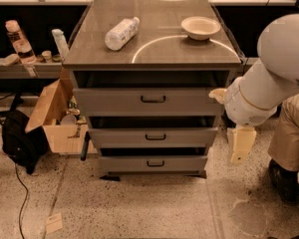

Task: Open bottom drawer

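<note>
camera view: end effector right of bottom drawer

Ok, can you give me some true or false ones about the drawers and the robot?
The bottle stands upright on the cabinet. False: it lies on its side.
The gripper hangs beside the cabinet on the picture's right, away from the bottom drawer and its handle. True.
The bowl sits in the bottom drawer. False: it is on the cabinet top.
A cardboard box sits left of the cabinet. True.
</note>
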You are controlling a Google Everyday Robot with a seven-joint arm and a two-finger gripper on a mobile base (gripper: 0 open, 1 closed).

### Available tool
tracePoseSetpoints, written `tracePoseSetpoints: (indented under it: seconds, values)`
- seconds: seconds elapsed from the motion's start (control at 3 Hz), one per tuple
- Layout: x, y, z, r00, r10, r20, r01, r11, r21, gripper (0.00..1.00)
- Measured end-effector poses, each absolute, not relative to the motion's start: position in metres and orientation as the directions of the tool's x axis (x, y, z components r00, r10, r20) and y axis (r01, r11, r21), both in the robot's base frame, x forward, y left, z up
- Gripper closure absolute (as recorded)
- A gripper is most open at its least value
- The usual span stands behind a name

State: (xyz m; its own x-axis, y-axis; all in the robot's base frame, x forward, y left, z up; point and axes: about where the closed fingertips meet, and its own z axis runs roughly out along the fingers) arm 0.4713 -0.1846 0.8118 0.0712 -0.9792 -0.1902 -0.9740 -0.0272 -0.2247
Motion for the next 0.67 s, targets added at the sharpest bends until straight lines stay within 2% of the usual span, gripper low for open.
tracePoseSetpoints:
  seconds: [0.67]
  values:
    - [0.486,-0.185,0.769,0.029,-0.979,-0.201,-0.974,0.017,-0.224,0.00]
